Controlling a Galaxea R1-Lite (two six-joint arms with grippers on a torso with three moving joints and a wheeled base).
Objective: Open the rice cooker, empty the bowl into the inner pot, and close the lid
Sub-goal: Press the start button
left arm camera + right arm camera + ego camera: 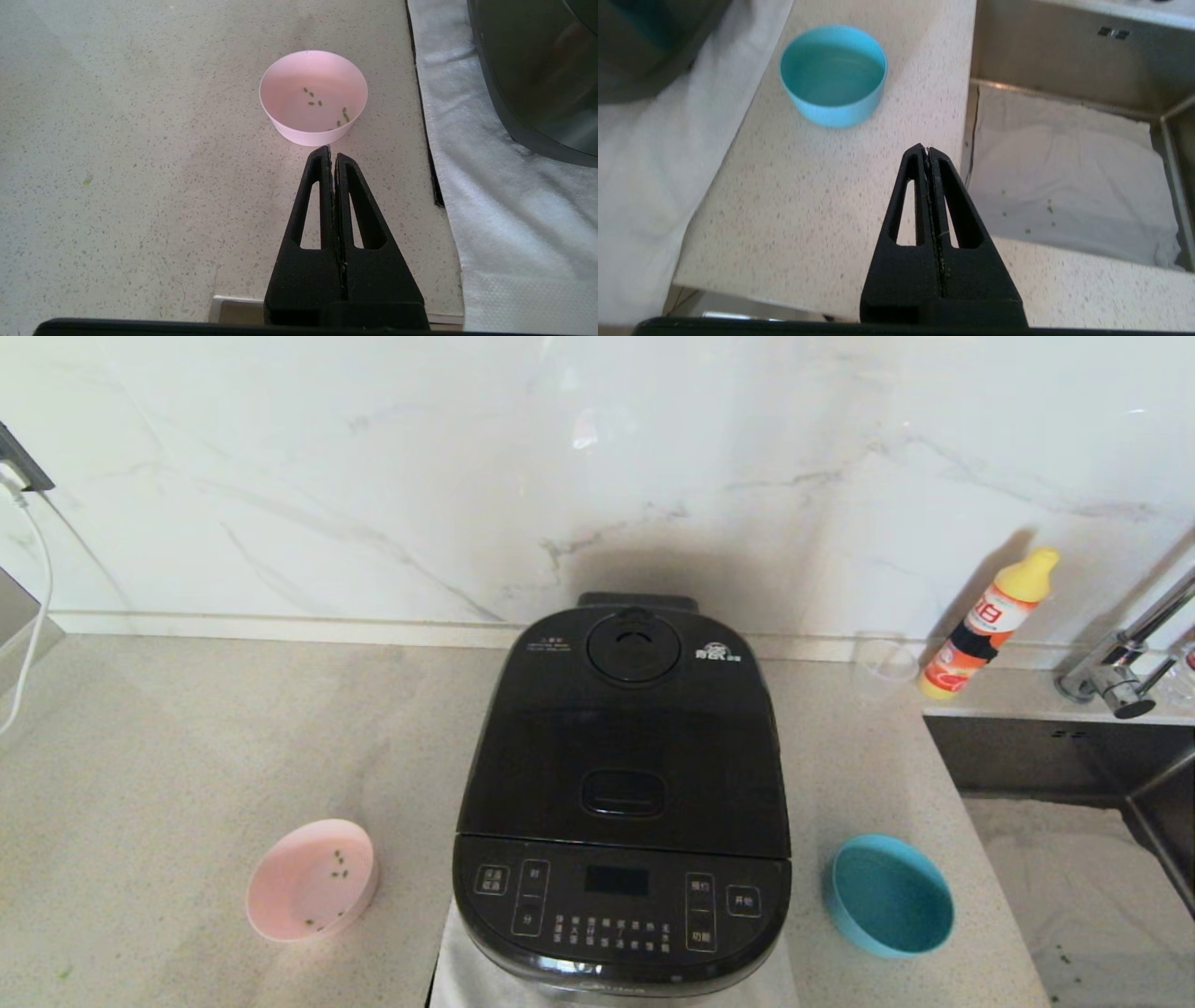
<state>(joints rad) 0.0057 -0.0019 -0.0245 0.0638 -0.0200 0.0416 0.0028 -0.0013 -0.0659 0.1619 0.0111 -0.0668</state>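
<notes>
Sitting lid-down (pixel 624 747) at the bench's (pixel 168 775) front edge, the rice cooker (pixel 623 803); both grippers (pixel 332 156) (pixel 928 151) hovering, jaws closed, empty.

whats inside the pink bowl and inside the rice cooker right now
The pink bowl holds only a few small green bits. The rice cooker has its lid shut, so the inside of it is hidden.

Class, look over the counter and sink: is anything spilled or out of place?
Yes. Small green bits lie scattered on the white cloth in the sink, and one green speck sits on the counter to the left of the pink bowl.
</notes>
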